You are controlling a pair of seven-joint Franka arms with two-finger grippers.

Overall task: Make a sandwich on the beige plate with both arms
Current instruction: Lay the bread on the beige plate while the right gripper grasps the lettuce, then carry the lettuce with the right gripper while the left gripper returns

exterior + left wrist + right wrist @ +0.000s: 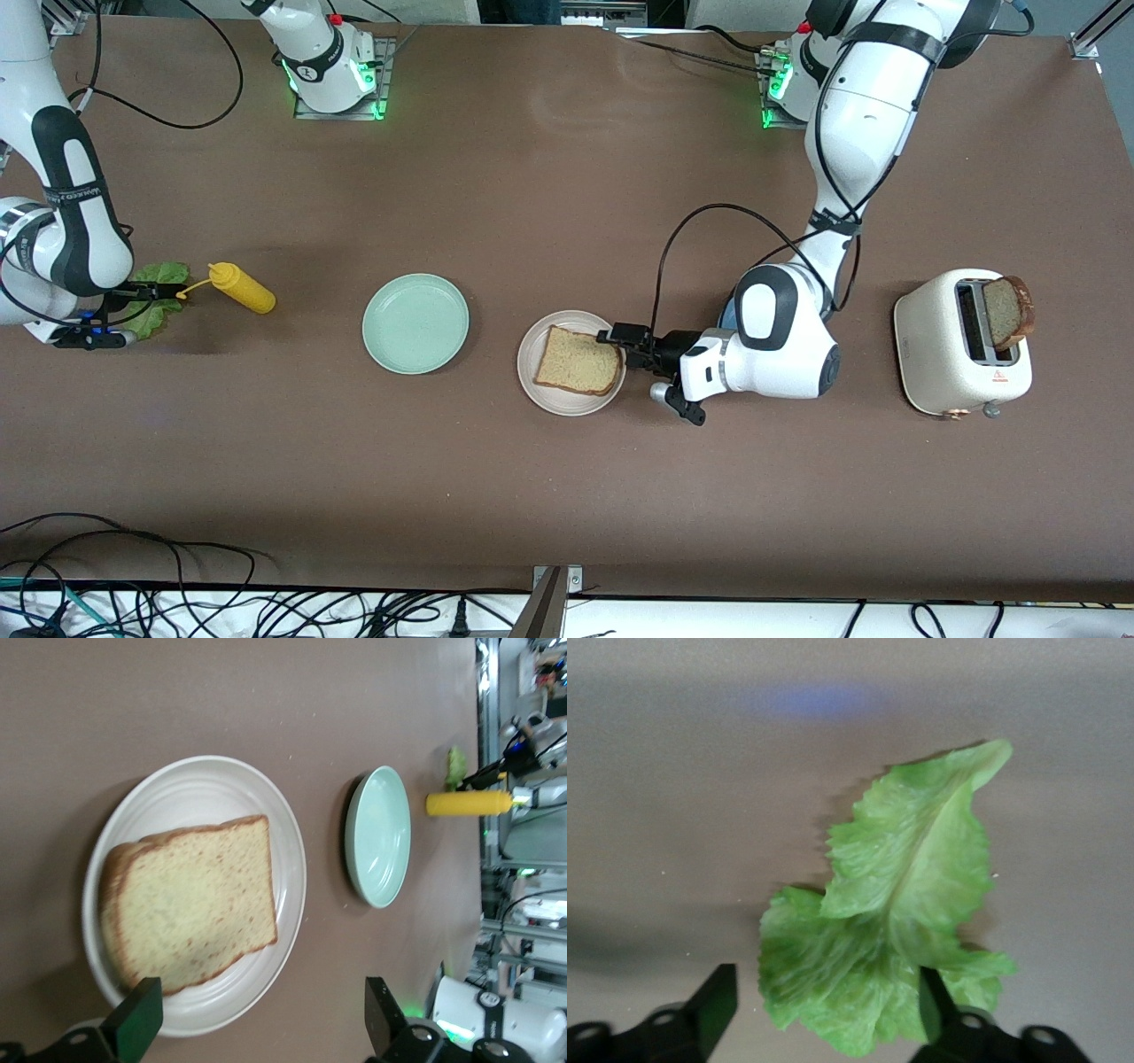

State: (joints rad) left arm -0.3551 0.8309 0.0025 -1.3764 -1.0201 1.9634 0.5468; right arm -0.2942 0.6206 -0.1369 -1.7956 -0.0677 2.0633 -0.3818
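On the brown table (549, 195), my left gripper (620, 347) gapes wide at the round beige plate's (567, 403) edge. One tan bread slice (578, 361) lies on it. My right gripper (133, 312) spreads wide around the green lettuce leaf (895, 912) near the table's end.

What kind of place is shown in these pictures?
Probably a robotics lab staged as a kitchen: arm bases bolted to a brown table, loose cables along its edge, and a toaster, plate and lettuce.
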